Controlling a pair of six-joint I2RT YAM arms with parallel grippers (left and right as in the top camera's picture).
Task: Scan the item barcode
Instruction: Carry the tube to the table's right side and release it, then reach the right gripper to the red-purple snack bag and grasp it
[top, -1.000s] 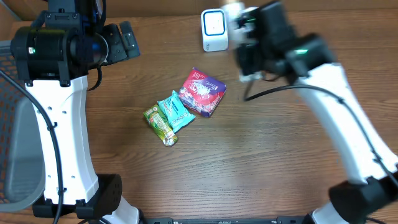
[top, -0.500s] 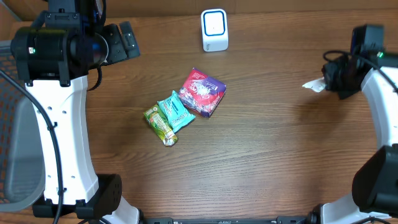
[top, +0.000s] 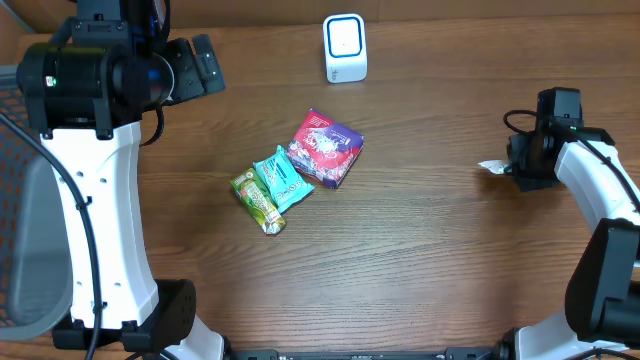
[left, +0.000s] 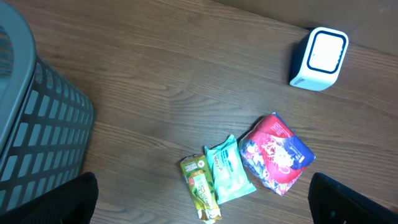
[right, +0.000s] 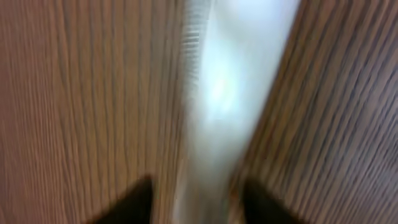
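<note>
Wood table (top: 420, 250): scanner (top: 345, 48) far edge, three packets (top: 283, 178) centre, basket (left: 37, 137) left

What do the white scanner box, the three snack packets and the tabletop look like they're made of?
White rounded box with blue-rimmed face: probably hard plastic, smooth, slightly glossy. Red-and-purple packet, teal packet and green packet: apparently thin printed plastic film, creased with crimped ends. Brown table: wood or wood-look laminate, matte, streaked grain; which one is unclear.

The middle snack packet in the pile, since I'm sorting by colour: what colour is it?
The middle packet is teal, clearest in the left wrist view.
</note>
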